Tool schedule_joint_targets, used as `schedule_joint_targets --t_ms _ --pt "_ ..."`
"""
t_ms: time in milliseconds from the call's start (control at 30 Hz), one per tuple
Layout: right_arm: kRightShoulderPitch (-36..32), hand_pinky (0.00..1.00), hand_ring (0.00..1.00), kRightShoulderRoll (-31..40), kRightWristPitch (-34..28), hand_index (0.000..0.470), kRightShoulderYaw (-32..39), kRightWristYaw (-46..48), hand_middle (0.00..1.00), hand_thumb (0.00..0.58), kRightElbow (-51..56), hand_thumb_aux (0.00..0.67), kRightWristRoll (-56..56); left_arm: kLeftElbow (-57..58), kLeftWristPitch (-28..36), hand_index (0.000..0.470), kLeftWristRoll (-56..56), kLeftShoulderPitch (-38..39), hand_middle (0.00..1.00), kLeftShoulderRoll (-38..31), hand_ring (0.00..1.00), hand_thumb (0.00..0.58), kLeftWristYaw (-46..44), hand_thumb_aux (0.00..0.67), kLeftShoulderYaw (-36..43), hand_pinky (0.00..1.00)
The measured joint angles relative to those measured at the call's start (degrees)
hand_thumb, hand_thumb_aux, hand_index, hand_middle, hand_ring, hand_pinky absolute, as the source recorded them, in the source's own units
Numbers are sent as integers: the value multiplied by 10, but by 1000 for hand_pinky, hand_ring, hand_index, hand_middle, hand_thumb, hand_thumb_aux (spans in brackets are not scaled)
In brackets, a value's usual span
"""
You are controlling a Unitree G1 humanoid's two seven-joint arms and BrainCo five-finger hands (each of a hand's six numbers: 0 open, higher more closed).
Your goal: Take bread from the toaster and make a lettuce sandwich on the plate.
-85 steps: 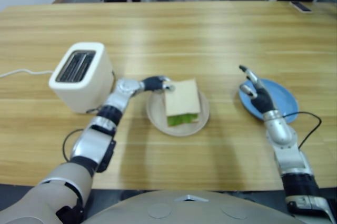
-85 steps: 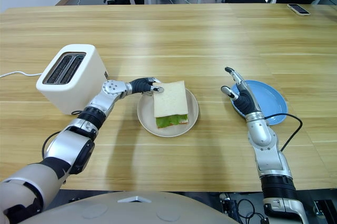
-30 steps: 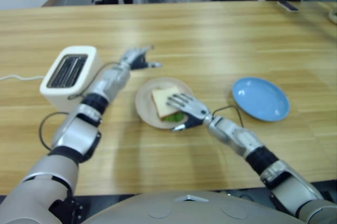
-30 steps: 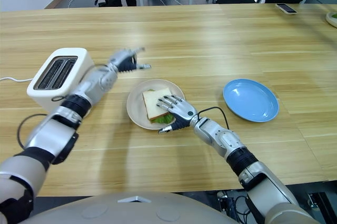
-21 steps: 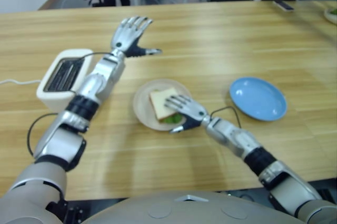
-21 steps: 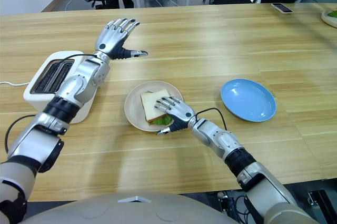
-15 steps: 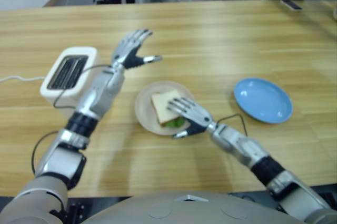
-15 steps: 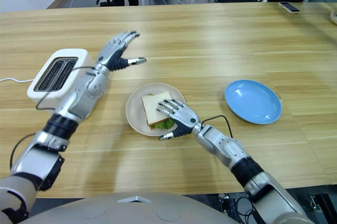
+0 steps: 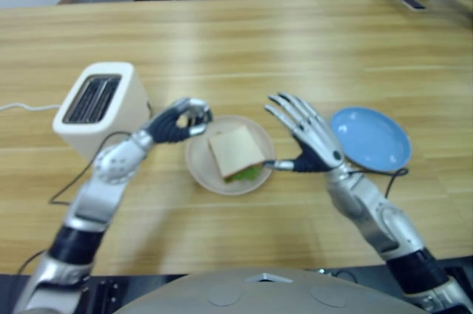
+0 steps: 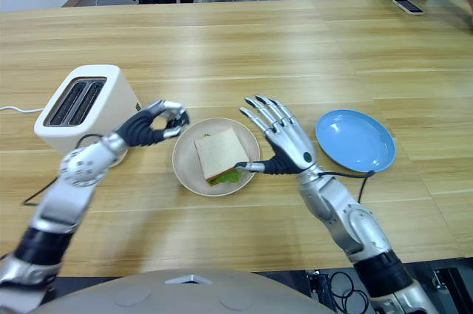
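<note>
well, in the left eye view the white-bread sandwich with green lettuce [image 9: 236, 150] lies on the round beige plate [image 9: 198, 162], the left hand [image 9: 179, 120] curled on nothing beside its rim. in the right eye view the right hand [image 10: 284, 142] is spread wide, thumb near the sandwich; i judge both should lift clear without nudging the top slice.

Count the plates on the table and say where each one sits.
2. The beige plate, holding the sandwich, sits between the left hand and right hand, beside the toaster. The blue plate lies just right of the right hand.
</note>
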State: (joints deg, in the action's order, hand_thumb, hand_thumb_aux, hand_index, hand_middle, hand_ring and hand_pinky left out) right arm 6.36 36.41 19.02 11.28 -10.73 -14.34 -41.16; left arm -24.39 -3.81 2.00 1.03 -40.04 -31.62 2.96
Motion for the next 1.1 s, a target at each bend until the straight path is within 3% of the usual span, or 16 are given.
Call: schedule_joint_targets --t_ms 67,200,333,467,667,800,1100 --pt "48 1000 1000 51 -10 460 1 121 1000 580 -2 670 96 -26 -3 460 10 83 1000 -71 1000 580 -66 670 -7 1000" --pt "150 1000 1000 127 -46 460 1 293 1000 580 -46 670 236 -32 4 460 9 195 1000 -134 1000 580 -150 670 19 1000" --pt "158 1000 1000 135 -73 460 17 394 1000 580 -103 670 302 -38 19 460 -9 173 1000 -125 1000 580 -168 670 54 1000" --pt "120 1000 1000 76 -87 460 101 448 1000 580 -82 670 287 12 51 460 -81 106 1000 -98 1000 580 -162 670 107 1000" --pt "3 1000 1000 -14 -83 460 167 450 1000 580 63 670 213 161 94 460 -247 -15 1000 -17 1000 580 -109 670 205 1000" --pt "-87 1000 1000 -62 -52 460 181 413 1000 580 164 670 176 228 98 460 -298 -83 1000 22 1000 580 -90 670 240 1000" --pt "-222 1000 1000 -116 -4 460 181 281 1000 580 372 670 97 375 94 460 -350 -186 1000 73 1000 580 -25 670 254 1000"
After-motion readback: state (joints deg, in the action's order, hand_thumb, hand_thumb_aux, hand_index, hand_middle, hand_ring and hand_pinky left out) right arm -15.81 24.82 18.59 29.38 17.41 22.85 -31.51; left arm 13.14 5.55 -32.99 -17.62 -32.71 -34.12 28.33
